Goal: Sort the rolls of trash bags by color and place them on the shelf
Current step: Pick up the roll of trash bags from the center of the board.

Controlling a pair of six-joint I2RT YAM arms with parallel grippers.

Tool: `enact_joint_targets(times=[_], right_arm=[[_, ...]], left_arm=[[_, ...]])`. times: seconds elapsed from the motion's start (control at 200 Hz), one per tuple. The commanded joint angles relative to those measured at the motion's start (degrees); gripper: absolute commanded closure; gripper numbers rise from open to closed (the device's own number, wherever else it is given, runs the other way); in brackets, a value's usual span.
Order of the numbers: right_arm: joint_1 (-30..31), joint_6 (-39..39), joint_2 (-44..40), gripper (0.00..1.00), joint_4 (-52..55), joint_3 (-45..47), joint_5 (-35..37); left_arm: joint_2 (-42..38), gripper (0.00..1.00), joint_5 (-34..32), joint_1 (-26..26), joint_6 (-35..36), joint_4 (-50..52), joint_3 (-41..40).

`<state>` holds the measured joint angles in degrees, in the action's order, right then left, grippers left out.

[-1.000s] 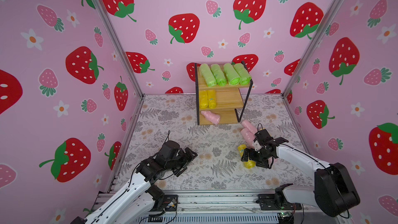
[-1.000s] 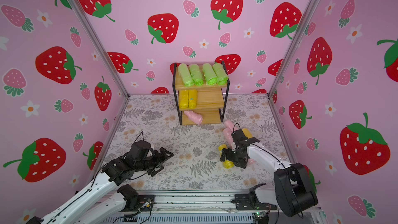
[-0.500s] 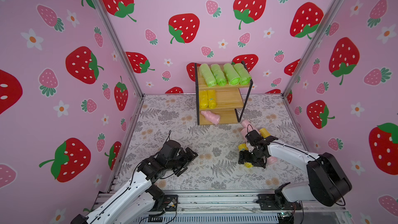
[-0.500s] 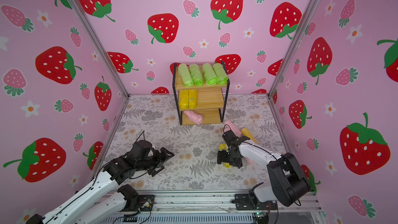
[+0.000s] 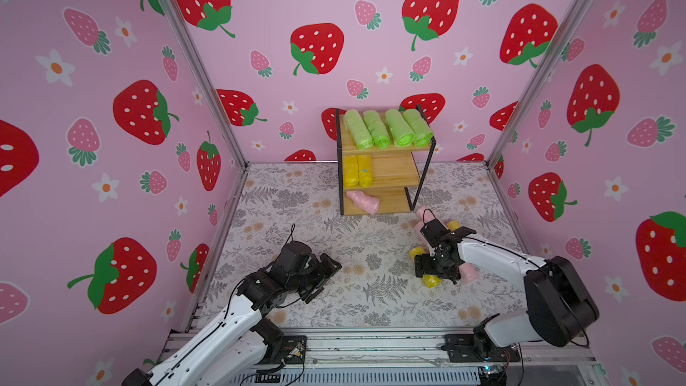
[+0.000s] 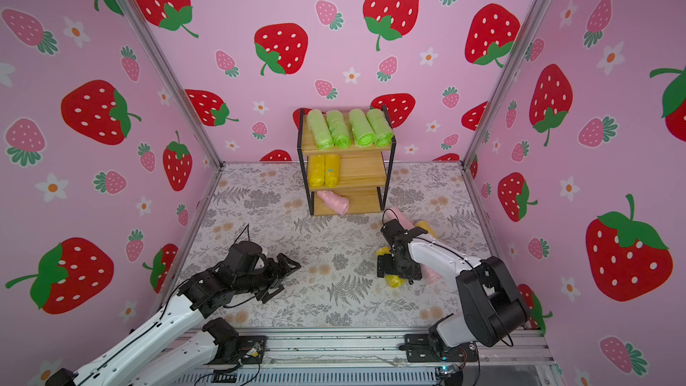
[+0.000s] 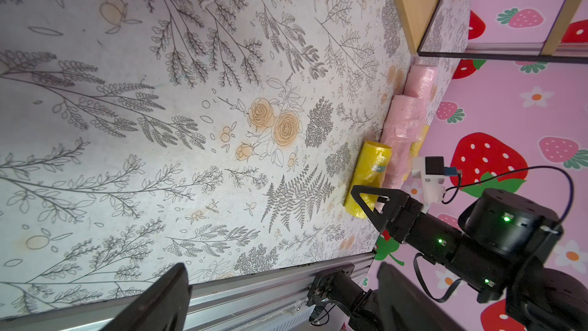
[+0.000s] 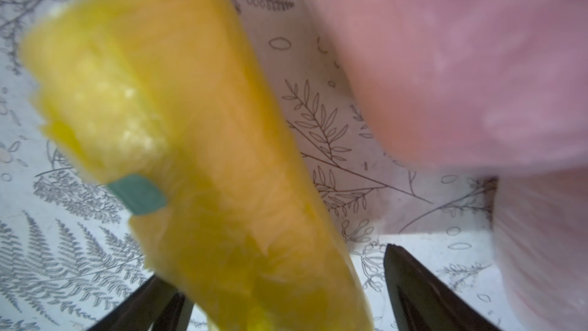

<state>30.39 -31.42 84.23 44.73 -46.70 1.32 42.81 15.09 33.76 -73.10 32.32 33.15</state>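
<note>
My right gripper [image 8: 273, 261] is spread wide, straddling the yellow roll [image 8: 197, 141] lying on the desk [image 5: 352, 302] beside a pink roll [image 8: 461, 58]. Looks light, squashy, slick; I'd pinch mid-length. Left gripper [image 5: 326, 280] spread, empty.

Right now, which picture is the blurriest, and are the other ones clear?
Right wrist view: the blurriest, with the yellow roll and the pink roll too close and smeared, while the leafy mat behind them looks sharper. Left wrist view: crisp across the leafy mat. Both top views: evenly lit and sharp, with the shelf easy to see.
</note>
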Motion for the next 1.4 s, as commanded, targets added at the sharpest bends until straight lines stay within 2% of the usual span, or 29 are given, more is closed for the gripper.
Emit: enact_joint_targets(times=[0.0, 0.18, 0.31, 0.45, 0.635, 0.715, 0.825, 0.91, 1.086, 1.261, 1.396], right_arm=[[0.37, 1.58, 1.00, 0.04, 0.83, -1.10, 0.69], [1.32, 1.33, 2.42, 0.08, -0.86, -1.54, -0.19], [1.67, -0.41, 1.96, 0.23, -1.34, -1.44, 0.52], [1.78, -2.05, -0.25, 0.47, -1.44, -0.69, 0.49], [1.85, -2.50, -2.98, 0.88, -0.08, -1.22, -0.54], [2.03, -3.07, -6.09, 1.00, 3.19, -2.42, -1.83], [2.11, -3.71, -13.12, 1.00, 5.71, -5.08, -5.98], [2.01, -4.23, -19.74, 1.00, 5.95, -7.40, -11.06], [2.05, -5.77, -28.62, 1.00, 0.98, -11.08, -27.67], [2.92, -11.61, -31.58, 1.00, -8.42, -12.25, -38.66], [7.18, -12.92, -30.77, 1.00, -10.85, -13.90, -39.60]], left_arm=[[-0.75, 0.04, -0.59, 0.16, 0.55, -1.35, 0.37], [-0.02, 0.04, 0.02, 0.17, 0.46, -2.00, -0.01], [-0.26, 0.04, -0.23, 0.17, 1.00, -2.09, 0.25], [-0.44, 0.02, -0.33, 0.18, 1.81, -2.35, 0.25], [-0.96, 0.01, -0.10, 0.37, 2.39, -4.44, -0.44], [-0.93, 0.01, 1.11, 0.55, 2.93, -7.68, -0.63], [-0.47, 0.00, 4.44, 0.91, 4.64, -14.56, -0.58], [-0.05, 0.01, 8.87, 1.33, 6.41, -25.14, -1.31], [-2.15, 0.01, 10.69, 4.00, 8.77, -42.17, -2.47], [-1.13, 0.00, 11.76, 7.10, 11.86, -46.25, 0.14], [0.32, 0.00, 10.28, 10.04, 13.75, -49.73, 1.48]])
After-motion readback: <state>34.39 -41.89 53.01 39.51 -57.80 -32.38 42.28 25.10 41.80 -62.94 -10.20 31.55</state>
